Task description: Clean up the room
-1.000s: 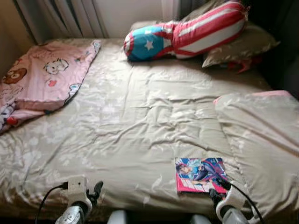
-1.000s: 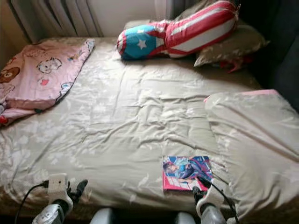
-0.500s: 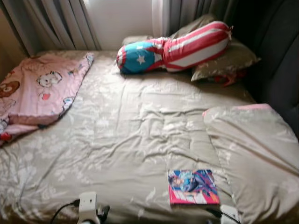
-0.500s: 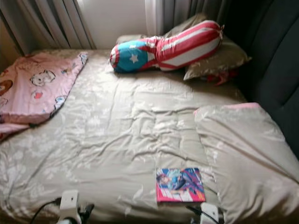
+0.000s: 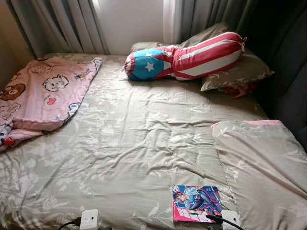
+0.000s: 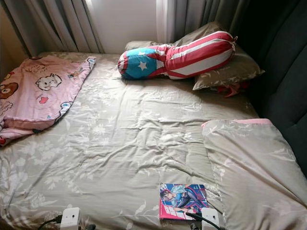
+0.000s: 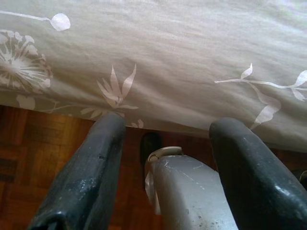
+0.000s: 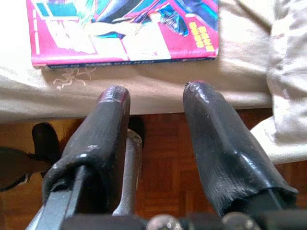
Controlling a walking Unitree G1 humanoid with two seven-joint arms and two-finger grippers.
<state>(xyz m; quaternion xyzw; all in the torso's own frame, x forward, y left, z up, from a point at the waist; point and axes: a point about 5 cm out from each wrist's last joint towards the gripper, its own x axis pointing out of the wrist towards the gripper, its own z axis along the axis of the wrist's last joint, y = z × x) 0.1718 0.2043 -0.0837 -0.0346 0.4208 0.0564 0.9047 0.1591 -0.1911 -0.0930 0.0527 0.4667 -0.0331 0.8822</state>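
A colourful comic book [image 5: 196,210] lies flat near the front right edge of the bed [image 5: 129,143], which has a beige floral cover. In the right wrist view my right gripper [image 8: 156,91] is open and holds nothing. It sits just below the bed's edge, with the book [image 8: 124,28] a little beyond its fingertips. My left gripper [image 7: 165,127] is open too, low at the front edge of the bed further left, over the wooden floor. A crumpled pink cartoon blanket [image 5: 43,91] lies at the bed's left side.
A star-and-stripe bolster [image 5: 184,55] and a grey pillow [image 5: 240,72] lie at the head of the bed. A folded beige duvet [image 5: 264,163] covers the right side. Curtains [image 5: 62,24] hang behind, a dark headboard [image 5: 288,72] stands at the right, and the floor [image 7: 29,158] is wood.
The camera has tilted up, showing more of the curtains. Both arms have sunk to the lower edge of the head views. The book lies where it was.
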